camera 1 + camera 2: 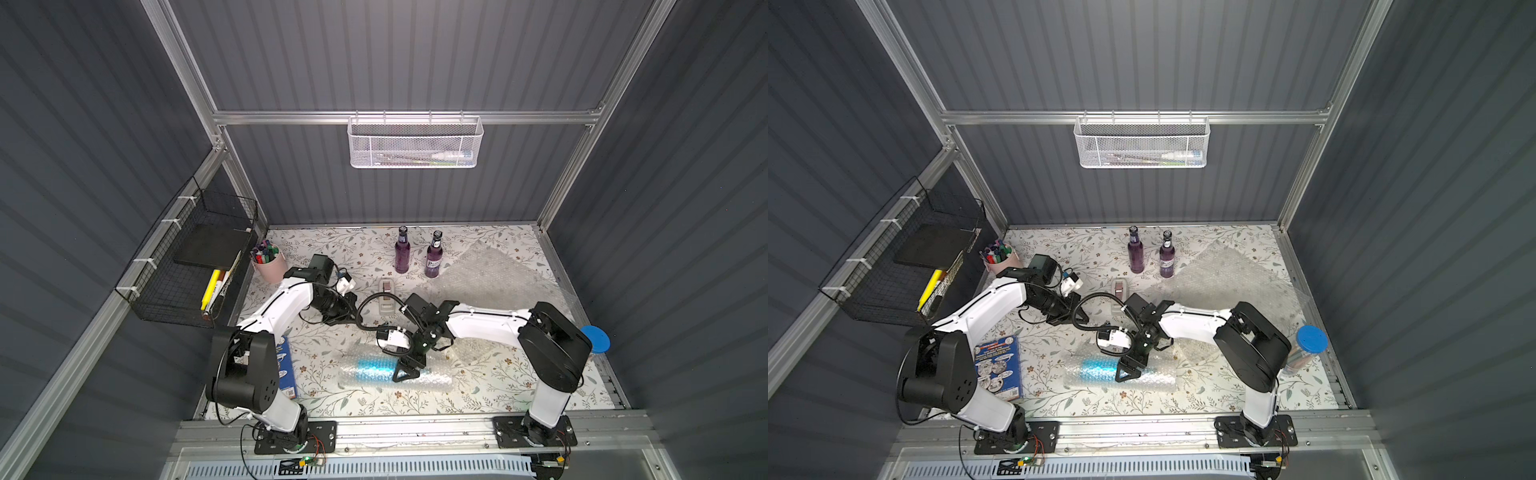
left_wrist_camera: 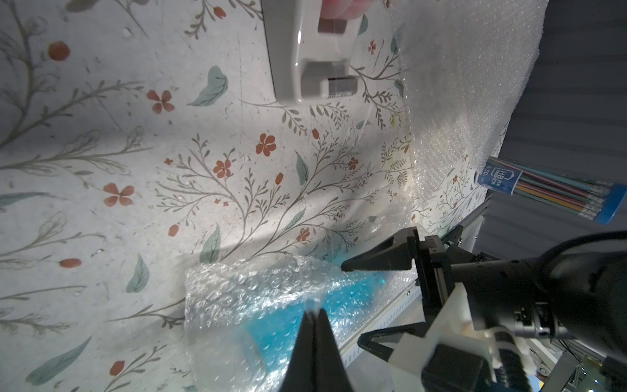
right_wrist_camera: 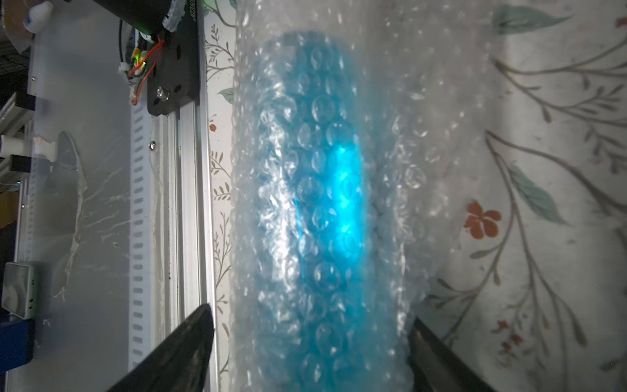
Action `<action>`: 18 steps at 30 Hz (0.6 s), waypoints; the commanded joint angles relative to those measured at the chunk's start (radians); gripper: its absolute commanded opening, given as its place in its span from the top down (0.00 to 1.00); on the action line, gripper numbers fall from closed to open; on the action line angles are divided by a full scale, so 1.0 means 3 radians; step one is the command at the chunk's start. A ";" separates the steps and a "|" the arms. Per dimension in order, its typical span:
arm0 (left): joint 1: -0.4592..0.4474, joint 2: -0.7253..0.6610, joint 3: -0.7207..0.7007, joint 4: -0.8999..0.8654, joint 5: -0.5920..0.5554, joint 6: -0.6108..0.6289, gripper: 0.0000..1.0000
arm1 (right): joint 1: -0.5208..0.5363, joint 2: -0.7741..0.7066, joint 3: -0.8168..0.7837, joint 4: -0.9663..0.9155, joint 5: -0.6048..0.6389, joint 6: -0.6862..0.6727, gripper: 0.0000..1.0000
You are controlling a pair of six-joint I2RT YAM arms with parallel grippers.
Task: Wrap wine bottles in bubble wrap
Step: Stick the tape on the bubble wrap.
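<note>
1. Near the floral worktop's (image 1: 498,395) front, a bright blue glass bottle (image 1: 372,368) is laid, rolled in clear bubble wrap (image 1: 432,380).
2. It is straddled by the wide-spread right tool (image 1: 409,369).
3. The left tool (image 2: 314,314) is closed.

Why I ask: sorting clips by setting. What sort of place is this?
Likely an enclosed robot test cell: grey ribbed wall panels in an aluminium frame, two white-and-black robot arms bolted to a front metal rail, over a floral-patterned tabletop.

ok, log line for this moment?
blue bottle rolled in bubble wrap, lying flat | right tool: open, straddling it | left tool: shut, clear of it | purple bottles: upright, unwrapped
</note>
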 commanded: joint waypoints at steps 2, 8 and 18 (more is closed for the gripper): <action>0.0026 0.0037 0.0076 -0.0114 0.0044 0.0091 1.00 | 0.0138 -0.0150 -0.0145 0.0172 0.0506 -0.0103 0.24; 0.0026 0.0102 0.0081 -0.0132 0.0157 0.0091 1.00 | 0.0320 -0.0280 -0.0256 0.0285 0.0963 -0.0173 0.33; 0.0018 0.0201 0.0035 -0.0004 0.0275 -0.0011 1.00 | 0.0552 -0.0428 -0.0359 0.0417 0.1636 -0.0317 0.37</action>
